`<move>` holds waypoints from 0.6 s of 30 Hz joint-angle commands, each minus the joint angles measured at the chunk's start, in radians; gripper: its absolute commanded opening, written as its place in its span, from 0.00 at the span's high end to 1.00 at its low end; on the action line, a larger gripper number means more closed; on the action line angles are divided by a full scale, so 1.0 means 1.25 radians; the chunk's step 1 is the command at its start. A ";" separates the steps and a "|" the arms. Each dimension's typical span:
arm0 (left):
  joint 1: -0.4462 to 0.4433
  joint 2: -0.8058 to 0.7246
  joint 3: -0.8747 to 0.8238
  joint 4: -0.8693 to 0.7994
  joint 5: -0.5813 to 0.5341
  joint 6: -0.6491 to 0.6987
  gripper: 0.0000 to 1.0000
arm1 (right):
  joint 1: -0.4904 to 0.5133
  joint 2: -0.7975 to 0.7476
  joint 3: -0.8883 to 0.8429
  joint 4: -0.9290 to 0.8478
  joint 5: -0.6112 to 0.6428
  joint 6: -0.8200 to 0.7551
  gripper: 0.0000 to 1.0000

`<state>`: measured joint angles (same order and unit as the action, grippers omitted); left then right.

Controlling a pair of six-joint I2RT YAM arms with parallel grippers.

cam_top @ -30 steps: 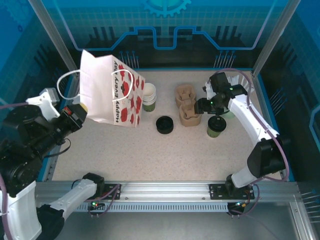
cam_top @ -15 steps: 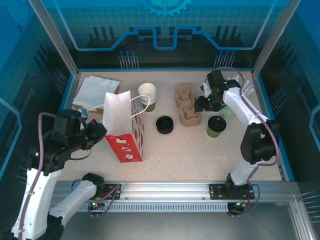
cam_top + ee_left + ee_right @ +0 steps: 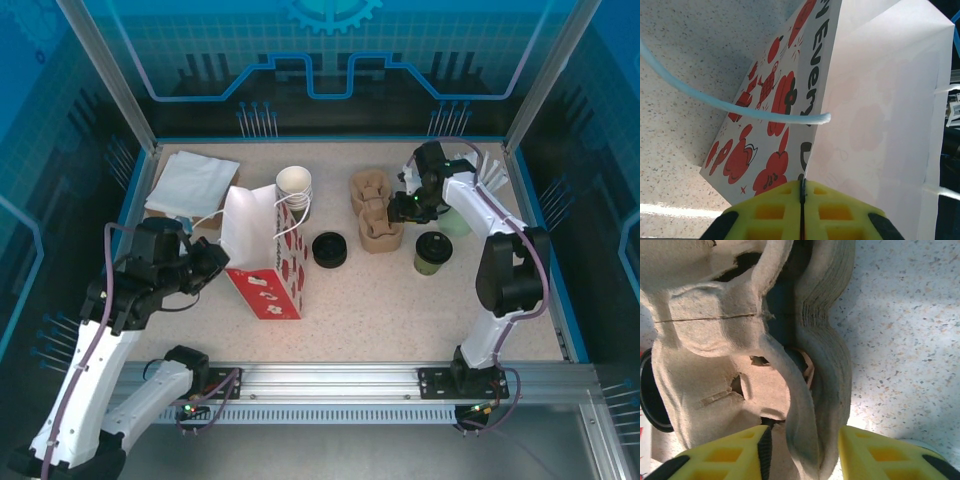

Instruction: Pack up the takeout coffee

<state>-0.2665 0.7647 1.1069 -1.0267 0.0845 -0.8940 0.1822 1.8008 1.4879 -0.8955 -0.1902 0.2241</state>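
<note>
The takeout coffee (image 3: 432,252), a dark green cup with a black lid, stands on the table at the right, apart from both grippers. My left gripper (image 3: 212,262) is shut on the top rim of the white gift bag with red print (image 3: 266,262), which stands upright on the table. In the left wrist view the yellow fingers (image 3: 775,212) pinch the bag's paper edge (image 3: 880,100). My right gripper (image 3: 401,207) is at the stacked brown pulp carriers (image 3: 375,222). Its jaws (image 3: 805,450) stand open astride one carrier wall (image 3: 812,405).
A stack of white-rimmed cups (image 3: 295,190) stands behind the bag. A pile of black lids (image 3: 329,249) lies between the bag and the carriers. White sheets (image 3: 190,182) lie at the back left. A pale green tumbler (image 3: 456,222) stands behind the right arm.
The left arm has brought the gift bag down from the air and rightward to stand on the table. The right jaws have narrowed around the carrier wall.
</note>
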 commanded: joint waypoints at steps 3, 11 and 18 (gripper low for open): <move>-0.029 0.012 -0.021 0.035 0.015 -0.028 0.83 | -0.012 0.019 0.024 0.008 -0.034 -0.004 0.66; -0.042 0.014 0.001 0.012 -0.014 -0.014 0.68 | -0.016 0.005 0.023 0.008 -0.048 -0.009 0.78; -0.043 0.017 0.063 -0.008 -0.021 0.029 0.35 | -0.030 -0.026 0.024 -0.007 -0.067 -0.019 0.85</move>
<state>-0.3153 0.7902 1.1145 -1.0161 0.0753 -0.9005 0.1638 1.8076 1.4902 -0.8898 -0.2459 0.2150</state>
